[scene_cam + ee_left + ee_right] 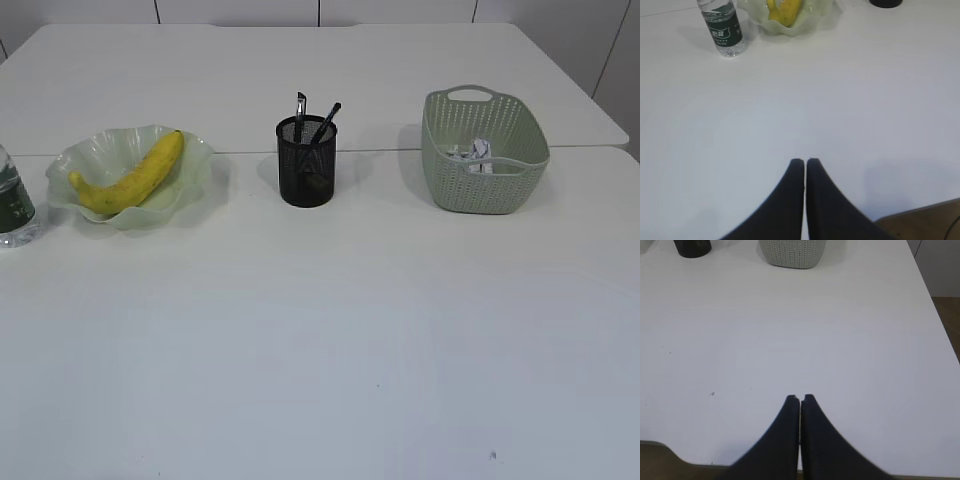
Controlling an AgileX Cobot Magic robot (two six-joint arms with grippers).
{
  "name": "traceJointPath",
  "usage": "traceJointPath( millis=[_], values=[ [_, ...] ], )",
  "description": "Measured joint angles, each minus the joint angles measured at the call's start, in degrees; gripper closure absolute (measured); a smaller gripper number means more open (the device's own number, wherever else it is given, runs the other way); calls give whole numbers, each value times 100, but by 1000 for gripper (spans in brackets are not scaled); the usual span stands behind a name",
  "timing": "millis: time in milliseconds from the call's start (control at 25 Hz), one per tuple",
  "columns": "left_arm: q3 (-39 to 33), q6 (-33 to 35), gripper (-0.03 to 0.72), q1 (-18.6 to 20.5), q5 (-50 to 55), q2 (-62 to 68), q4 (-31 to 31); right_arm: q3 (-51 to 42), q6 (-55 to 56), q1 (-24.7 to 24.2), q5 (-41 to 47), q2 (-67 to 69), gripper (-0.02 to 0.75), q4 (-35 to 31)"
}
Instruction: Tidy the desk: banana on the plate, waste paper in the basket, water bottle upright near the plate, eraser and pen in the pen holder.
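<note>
The yellow banana (132,176) lies in the pale green wavy plate (195,165) at the left of the white desk (320,340). Just left of the plate the water bottle (12,200) stands upright, its green label facing my left wrist view (724,30). In the black mesh pen holder (307,165) a pen (326,121) sticks up beside another dark stick; the eraser is hidden. Crumpled waste paper (474,153) rests inside the sage green basket (484,185). My left gripper (805,161) and right gripper (800,398) are both shut on nothing, well above the desk's near side.
The desk's near edge shows at the bottom of both wrist views, with brown floor (925,222) beyond it. A seam (240,152) crosses the desk behind the objects. Small dark specks (492,456) mark the front right of the desk.
</note>
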State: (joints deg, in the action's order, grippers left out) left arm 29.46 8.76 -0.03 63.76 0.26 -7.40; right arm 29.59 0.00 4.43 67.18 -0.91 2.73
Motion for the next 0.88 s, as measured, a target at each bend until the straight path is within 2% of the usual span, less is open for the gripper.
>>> traceJointPath(
  millis=[200, 880],
  values=[
    [0, 0, 713, 169, 0, 0, 0, 0, -30, 0, 0, 0, 748, 0],
    [0, 0, 713, 169, 0, 0, 0, 0, -30, 0, -10, 0, 748, 0]
  ],
)
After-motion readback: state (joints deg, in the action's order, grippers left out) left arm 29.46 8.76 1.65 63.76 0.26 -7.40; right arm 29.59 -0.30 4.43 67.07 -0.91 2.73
